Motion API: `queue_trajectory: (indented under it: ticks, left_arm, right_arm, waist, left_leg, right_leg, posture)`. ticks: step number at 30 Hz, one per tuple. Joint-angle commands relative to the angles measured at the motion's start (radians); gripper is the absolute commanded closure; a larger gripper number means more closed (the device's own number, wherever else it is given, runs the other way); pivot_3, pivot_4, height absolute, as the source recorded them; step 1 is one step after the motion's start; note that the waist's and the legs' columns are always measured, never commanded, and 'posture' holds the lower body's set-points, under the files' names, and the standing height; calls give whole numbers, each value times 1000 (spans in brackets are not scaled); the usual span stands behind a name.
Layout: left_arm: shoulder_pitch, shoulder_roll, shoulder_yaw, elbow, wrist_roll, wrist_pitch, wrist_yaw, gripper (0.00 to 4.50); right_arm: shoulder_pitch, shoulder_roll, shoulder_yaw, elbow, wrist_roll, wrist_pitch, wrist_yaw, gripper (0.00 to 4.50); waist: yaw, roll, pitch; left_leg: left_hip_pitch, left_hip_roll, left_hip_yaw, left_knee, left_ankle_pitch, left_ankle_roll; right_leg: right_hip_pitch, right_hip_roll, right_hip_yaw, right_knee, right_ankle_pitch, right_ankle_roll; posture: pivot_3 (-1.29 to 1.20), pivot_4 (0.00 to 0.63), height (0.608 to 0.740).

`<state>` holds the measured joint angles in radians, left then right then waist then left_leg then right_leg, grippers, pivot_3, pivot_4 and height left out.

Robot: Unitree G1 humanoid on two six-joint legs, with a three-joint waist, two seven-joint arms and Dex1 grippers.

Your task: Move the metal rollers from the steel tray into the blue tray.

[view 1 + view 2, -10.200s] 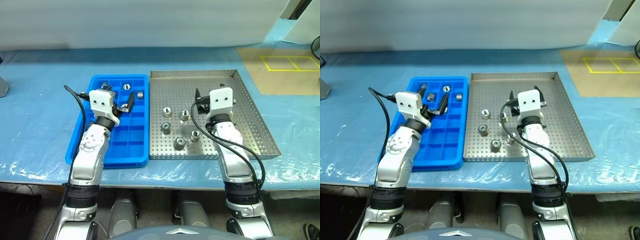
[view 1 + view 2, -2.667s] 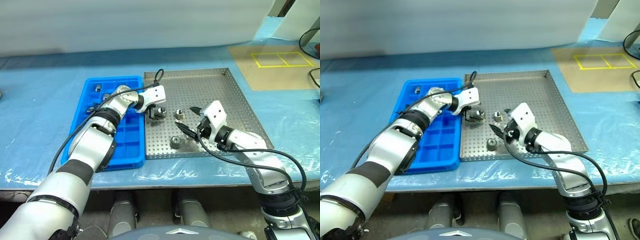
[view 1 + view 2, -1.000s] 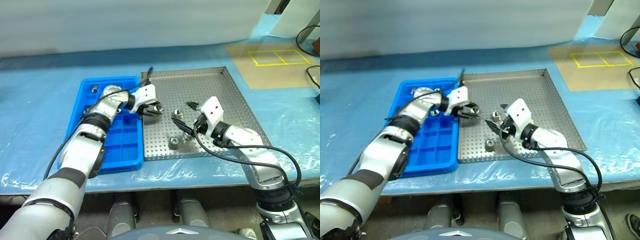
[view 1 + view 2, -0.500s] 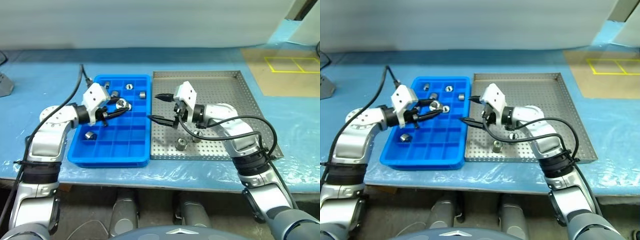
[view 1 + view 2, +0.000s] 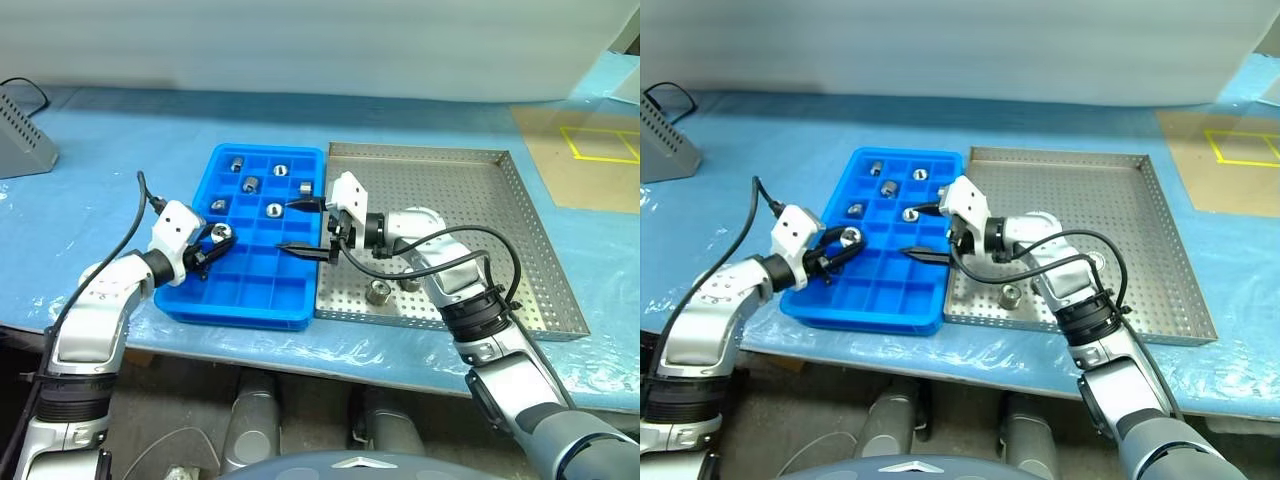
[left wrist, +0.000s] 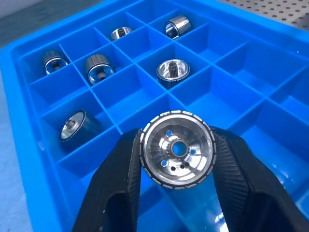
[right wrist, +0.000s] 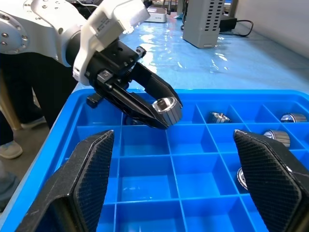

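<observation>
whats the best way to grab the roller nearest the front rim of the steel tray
Probably from straight above, with the fingers closing across the curved outer wall of the roller. It stands on end with its central hole facing up on the steel tray, and bare floor around it leaves room for the open right hand.

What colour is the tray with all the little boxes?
Bright blue; the blue tray shows best in the left wrist view.

Our left gripper [image 5: 213,241] reaches in from the left, its fingers [image 6: 120,179] clamped on a roller [image 6: 177,154]. Our right arm bends across toward the left; its gripper [image 5: 301,226] points leftward with both fingers [image 7: 89,169] spread wide and nothing between them.
</observation>
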<state>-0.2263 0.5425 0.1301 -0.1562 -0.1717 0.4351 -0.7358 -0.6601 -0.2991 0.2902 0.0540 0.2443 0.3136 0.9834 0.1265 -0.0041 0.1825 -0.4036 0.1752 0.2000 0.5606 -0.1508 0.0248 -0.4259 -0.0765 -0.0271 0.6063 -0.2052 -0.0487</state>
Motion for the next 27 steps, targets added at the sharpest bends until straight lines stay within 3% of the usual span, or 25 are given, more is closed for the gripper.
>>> queue_trajectory:
  ticks: [1,7,15,16,20,27]
  left_arm:
    - [-40,-3,-30,61,12,-49,14,2795]
    - [-100,-41,-68,237,45,-121,63,2795]
    - [-128,-60,-134,268,57,-136,49,2795]
    - [-133,-63,-127,274,51,-131,55,2069]
    - [-167,-59,-132,248,35,-127,30,806]
    - [-300,-60,-113,200,-49,-97,-40,806]
  right_arm:
    - [11,-5,-14,-43,0,-10,-11,411]
    - [55,-27,-25,-92,-5,15,-45,411]
    - [87,-55,-35,-145,-4,42,-81,411]
    - [89,-58,-36,-148,-4,44,-84,411]
    - [95,-64,-38,-154,-5,45,-95,411]
    - [106,-84,-65,-180,5,62,-120,411]
  waist:
    - [-2,0,0]
    - [-6,-1,0]
    - [-6,-1,-1]
    - [-6,-1,-1]
    - [-5,-1,-1]
    - [-10,-2,0]
  left_leg:
    - [0,0,0,0,0,0]
    - [0,0,0,0,0,0]
    - [0,0,0,0,0,0]
    - [0,0,0,0,0,0]
    - [0,-1,0,0,0,0]
    - [-1,-1,0,2,0,0]
  right_leg:
    - [0,0,0,0,0,0]
    - [-1,1,0,0,0,0]
    - [0,1,1,0,0,0]
    - [0,1,1,0,0,0]
    - [0,1,1,0,0,0]
    - [0,0,1,0,0,0]
  posture:
    - [166,150,740]
    - [110,150,740]
    - [70,150,740]
    - [67,150,740]
    - [50,150,740]
    - [-21,150,740]
